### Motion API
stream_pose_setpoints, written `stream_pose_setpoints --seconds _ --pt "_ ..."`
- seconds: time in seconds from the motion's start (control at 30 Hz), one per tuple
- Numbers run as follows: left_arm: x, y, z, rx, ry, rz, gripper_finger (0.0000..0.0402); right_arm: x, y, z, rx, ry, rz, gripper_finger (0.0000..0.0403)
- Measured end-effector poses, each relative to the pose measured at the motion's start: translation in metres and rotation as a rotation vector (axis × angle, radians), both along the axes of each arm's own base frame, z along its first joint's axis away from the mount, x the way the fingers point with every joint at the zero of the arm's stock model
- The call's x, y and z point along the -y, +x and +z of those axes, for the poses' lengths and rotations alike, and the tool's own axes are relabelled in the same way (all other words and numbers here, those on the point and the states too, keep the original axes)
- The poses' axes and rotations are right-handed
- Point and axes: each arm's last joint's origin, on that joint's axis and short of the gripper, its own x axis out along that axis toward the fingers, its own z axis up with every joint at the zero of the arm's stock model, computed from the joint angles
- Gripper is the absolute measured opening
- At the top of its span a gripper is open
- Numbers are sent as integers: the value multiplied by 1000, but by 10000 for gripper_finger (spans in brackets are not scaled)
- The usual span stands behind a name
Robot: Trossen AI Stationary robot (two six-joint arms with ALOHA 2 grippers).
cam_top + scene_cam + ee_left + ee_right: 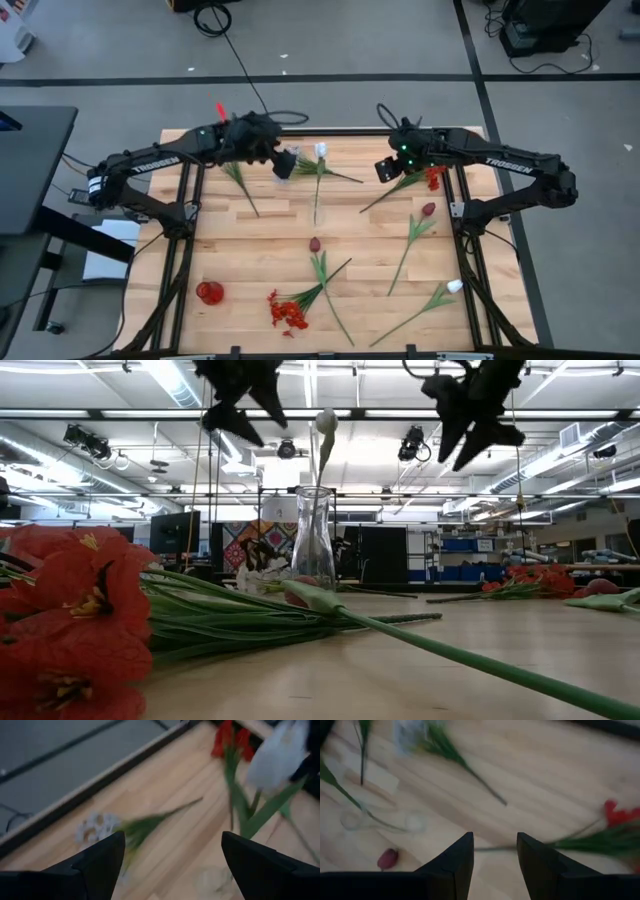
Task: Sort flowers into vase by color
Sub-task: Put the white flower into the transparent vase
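A clear glass vase (313, 538) stands at the table's far middle with one white tulip (325, 425) upright in it, its stem inside the vase. My left gripper (283, 165) hangs open in the air just left of it, my right gripper (386, 170) open just right of it; both hold nothing. A pale spray (95, 827) lies flat under the left arm. A red cluster (620, 815) lies by the right gripper. Two dark red tulip buds (314, 244) (428, 209), a second white tulip (454, 286) and another red cluster (288, 312) lie on the boards.
A small red glass vase (209, 292) stands near the front left corner. Long green stems (450, 650) cross the table's middle and near side. Dark frame rails (185, 230) run along both sides of the wooden top.
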Motion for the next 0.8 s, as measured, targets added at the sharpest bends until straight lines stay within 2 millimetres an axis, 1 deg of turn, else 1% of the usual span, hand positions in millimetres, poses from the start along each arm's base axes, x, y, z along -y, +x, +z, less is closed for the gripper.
stream_pose_setpoints --seconds 0.13,0.33,0.5,0.57,0.67,0.8 --pt "1 0 -22 -39 -45 23 337 -2 -2 -16 -29 62 -25 158" --pt "-1 -5 -48 -103 -98 58 337 -4 -4 -36 -60 134 -90 158" --pt "-3 -9 -65 -143 -141 58 336 -7 -7 -53 -74 215 -158 158" --pt "-3 -11 -70 -163 -148 60 336 -10 -7 -59 -81 242 -186 158" --pt "-5 -14 -72 -197 -154 64 336 -14 -8 -67 -96 277 -216 158" --pt "-10 -18 -74 -233 -143 38 336 -21 -7 -69 -92 304 -252 158"
